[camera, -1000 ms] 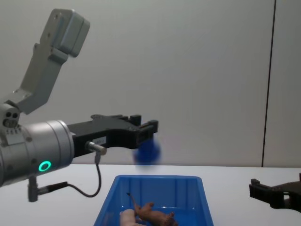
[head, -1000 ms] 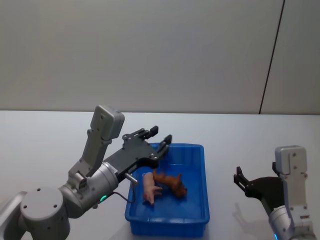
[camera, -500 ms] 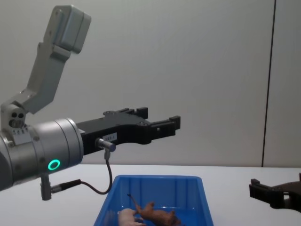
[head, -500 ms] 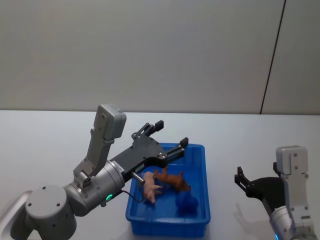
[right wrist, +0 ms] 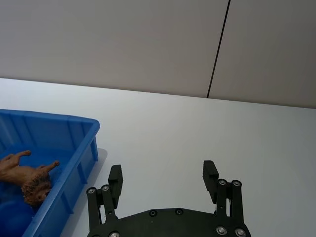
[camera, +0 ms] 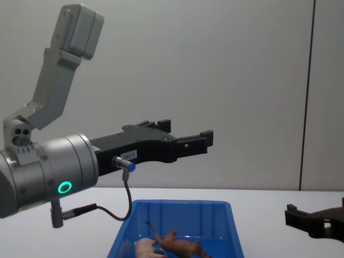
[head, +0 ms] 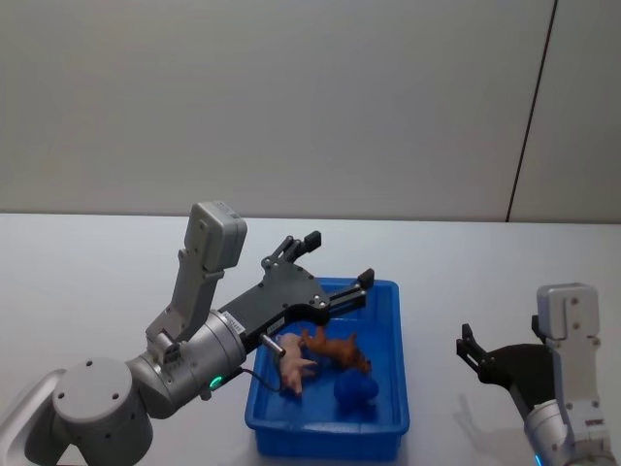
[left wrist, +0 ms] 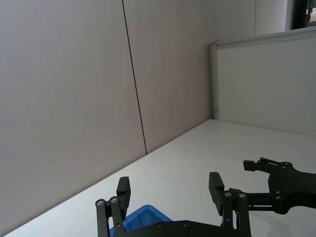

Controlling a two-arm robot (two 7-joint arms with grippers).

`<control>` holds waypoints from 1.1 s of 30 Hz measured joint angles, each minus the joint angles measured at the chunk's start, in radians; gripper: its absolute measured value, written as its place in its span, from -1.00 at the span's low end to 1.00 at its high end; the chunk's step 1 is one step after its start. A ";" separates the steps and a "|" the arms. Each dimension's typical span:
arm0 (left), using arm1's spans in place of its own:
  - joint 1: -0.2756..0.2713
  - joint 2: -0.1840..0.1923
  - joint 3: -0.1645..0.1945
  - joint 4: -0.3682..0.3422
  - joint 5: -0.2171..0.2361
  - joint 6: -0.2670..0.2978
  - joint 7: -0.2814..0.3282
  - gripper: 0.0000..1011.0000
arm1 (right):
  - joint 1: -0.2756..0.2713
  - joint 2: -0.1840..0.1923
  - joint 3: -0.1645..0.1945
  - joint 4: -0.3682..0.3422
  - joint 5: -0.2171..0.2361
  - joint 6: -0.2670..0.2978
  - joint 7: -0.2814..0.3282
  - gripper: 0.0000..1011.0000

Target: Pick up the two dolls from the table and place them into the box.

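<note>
- The left gripper [head: 338,260] hangs in the air above the far left part of the box [head: 393,335], its fingers spread wide with nothing between them; the chest view shows it well above the rim.
- The table [head: 87,262] is a plain white top, and none of the task's things lie on its bare surface.
- The pink doll [head: 290,358] lies on the box floor toward its left wall, on its side, legs pointing out.
- The brown doll [head: 335,349] lies just right of the pink one, and the 2 seem to touch near the middle of the box; its thin tail rises toward the far wall in the chest view.
- A small blue ball [head: 356,390] sits on the box floor nearer the front, just beside the brown doll.
- Judged from this, both dolls are already in the box, so the placing looks done.
- Handling, as a judgement: each doll looks light and small, probably soft rubber or plastic with some give, not fragile. The torso is the place to pinch, across the body; legs and tail are thin and would likely slip or bend.
- The right gripper [right wrist: 163,180] is low over the table, well to the right of the box, fingers apart and empty.
</note>
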 joint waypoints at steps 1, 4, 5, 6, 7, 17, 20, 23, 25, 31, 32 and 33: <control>0.000 0.000 0.000 0.000 0.000 0.000 0.000 0.98 | 0.000 0.000 0.000 0.000 0.000 0.000 0.000 0.98; -0.001 -0.001 0.000 0.001 -0.002 -0.001 -0.003 0.98 | 0.000 0.000 0.000 0.000 0.000 0.000 0.000 0.98; -0.001 -0.001 0.000 0.002 -0.002 -0.002 -0.003 0.98 | 0.000 0.000 0.000 0.000 0.000 0.000 0.000 0.98; -0.001 -0.001 0.000 0.002 -0.002 -0.002 -0.004 0.98 | 0.000 0.000 0.000 0.000 0.000 0.000 0.000 0.98; -0.001 -0.001 0.000 0.002 -0.002 -0.003 -0.004 0.98 | 0.000 0.000 0.000 0.000 0.000 0.000 0.000 0.98; -0.002 -0.002 0.000 0.004 -0.004 -0.005 -0.007 0.98 | 0.000 0.000 0.000 0.000 0.000 0.000 0.000 0.98; -0.002 -0.002 0.000 0.004 -0.005 -0.005 -0.008 0.98 | 0.000 0.000 0.000 0.000 0.000 0.000 0.000 0.98; -0.002 -0.002 0.000 0.004 -0.005 -0.005 -0.008 0.98 | 0.000 0.000 0.000 0.000 0.000 0.000 0.000 0.98; -0.002 -0.002 0.000 0.004 -0.005 -0.005 -0.008 0.98 | 0.000 0.000 0.000 0.000 0.000 0.000 0.000 0.98; -0.002 -0.002 0.000 0.005 -0.005 -0.006 -0.009 0.98 | 0.000 0.000 0.000 0.000 0.000 0.000 0.000 0.98; -0.002 -0.002 0.000 0.005 -0.005 -0.006 -0.009 0.98 | 0.000 0.000 0.000 0.000 0.000 0.000 0.000 0.98; -0.002 -0.002 0.000 0.005 -0.005 -0.006 -0.009 0.98 | 0.000 0.000 0.000 0.000 0.000 0.000 0.000 0.98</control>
